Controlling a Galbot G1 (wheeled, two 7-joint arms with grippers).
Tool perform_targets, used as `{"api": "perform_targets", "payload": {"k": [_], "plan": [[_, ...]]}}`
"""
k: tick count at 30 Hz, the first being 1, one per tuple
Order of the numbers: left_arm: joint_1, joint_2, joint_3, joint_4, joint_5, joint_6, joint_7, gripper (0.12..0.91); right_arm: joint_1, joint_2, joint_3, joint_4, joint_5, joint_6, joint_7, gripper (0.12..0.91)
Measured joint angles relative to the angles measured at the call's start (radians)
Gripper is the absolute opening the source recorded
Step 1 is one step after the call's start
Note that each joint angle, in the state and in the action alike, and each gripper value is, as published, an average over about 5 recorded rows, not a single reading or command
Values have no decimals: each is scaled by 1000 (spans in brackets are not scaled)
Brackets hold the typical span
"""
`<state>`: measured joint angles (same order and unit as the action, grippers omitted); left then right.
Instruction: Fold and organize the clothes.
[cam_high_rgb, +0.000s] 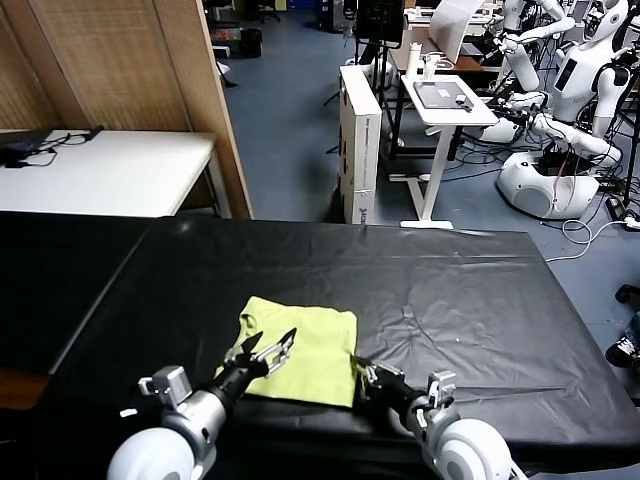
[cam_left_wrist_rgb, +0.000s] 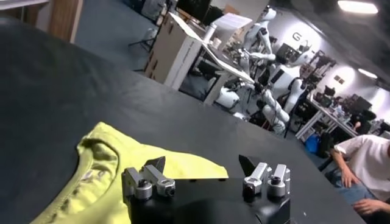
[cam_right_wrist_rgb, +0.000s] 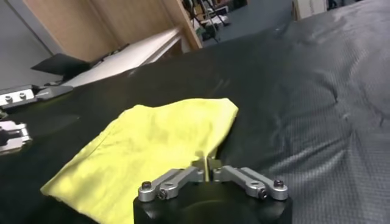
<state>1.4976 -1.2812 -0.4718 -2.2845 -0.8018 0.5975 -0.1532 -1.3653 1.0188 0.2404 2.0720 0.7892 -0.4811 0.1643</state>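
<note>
The clothes are one lime yellow-green T-shirt (cam_high_rgb: 305, 345), folded into a rough rectangle near the front of the black table. In the right wrist view, my right gripper (cam_right_wrist_rgb: 207, 167) is shut on the shirt's (cam_right_wrist_rgb: 152, 143) near right edge, with a thin fold of cloth pinched between the fingers. In the head view that gripper (cam_high_rgb: 362, 374) sits at the middle of the shirt's right edge. My left gripper (cam_high_rgb: 270, 346) hovers open over the shirt's left side. The left wrist view shows this gripper (cam_left_wrist_rgb: 203, 164) with jaws wide apart and nothing between them, the shirt's neck (cam_left_wrist_rgb: 91, 164) just beyond.
A black cover (cam_high_rgb: 450, 300) spans the table. Behind it stand a white table (cam_high_rgb: 110, 170), a wooden partition (cam_high_rgb: 130, 70), a tall cardboard box (cam_high_rgb: 360, 140) and a white stand (cam_high_rgb: 445, 110). Other robots (cam_high_rgb: 560, 120) stand at the back right.
</note>
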Motion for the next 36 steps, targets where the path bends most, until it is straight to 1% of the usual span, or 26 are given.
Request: {"api": "perform_targets", "payload": {"k": [3, 6, 9, 12, 13, 15, 16, 17, 19, 20, 21, 23, 24, 26, 29, 31, 34, 36], "plan": [[3, 0, -3, 2, 0, -7, 0, 907, -12, -15, 33, 12, -19, -31, 32, 140], [-1, -3, -4, 7, 2, -23, 0, 907, -18, -29, 62, 18, -24, -51, 50, 140], [-10, 2, -4, 14, 14, -55, -3, 907, -15, -41, 87, 23, -25, -63, 52, 140], [-15, 16, -3, 24, 47, -107, -12, 907, -17, -57, 109, 34, -31, -72, 35, 164], [-16, 22, -1, 29, 64, -131, -15, 907, -20, -63, 117, 39, -36, -73, 29, 194], [-16, 36, 2, 40, 105, -182, -15, 907, -28, -76, 133, 51, -46, -75, 17, 293], [-15, 44, 4, 45, 121, -205, -14, 907, -33, -82, 141, 58, -50, -76, 13, 349], [-14, 53, 5, 49, 134, -225, -12, 907, -38, -89, 149, 65, -54, -75, 10, 425], [-10, 70, 4, 56, 146, -255, -10, 907, -49, -101, 166, 79, -60, -71, 3, 539], [-7, 79, 3, 58, 145, -267, -9, 907, -55, -107, 175, 87, -66, -66, -2, 615], [-3, 88, 2, 59, 144, -282, -9, 907, -61, -111, 184, 93, -75, -57, -9, 671], [8, 105, 1, 60, 143, -317, -9, 907, -72, -118, 201, 102, -104, -30, -27, 788], [15, 113, 0, 60, 147, -333, -10, 907, -78, -119, 208, 104, -125, -9, -39, 831], [30, 126, -5, 59, 168, -352, -11, 907, -91, -118, 223, 108, -168, 40, -60, 886], [61, 145, -21, 50, 217, -367, -15, 907, -116, -106, 245, 116, -230, 131, -83, 904], [90, 157, -37, 39, 246, -391, -15, 907, -138, -93, 261, 116, -274, 200, -95, 906], [154, 176, -71, 18, 278, -431, -5, 907, -185, -65, 288, 114, -349, 313, -109, 907], [204, 184, -99, 2, 299, -446, 0, 907, -222, -43, 307, 120, -394, 385, -111, 907]]}}
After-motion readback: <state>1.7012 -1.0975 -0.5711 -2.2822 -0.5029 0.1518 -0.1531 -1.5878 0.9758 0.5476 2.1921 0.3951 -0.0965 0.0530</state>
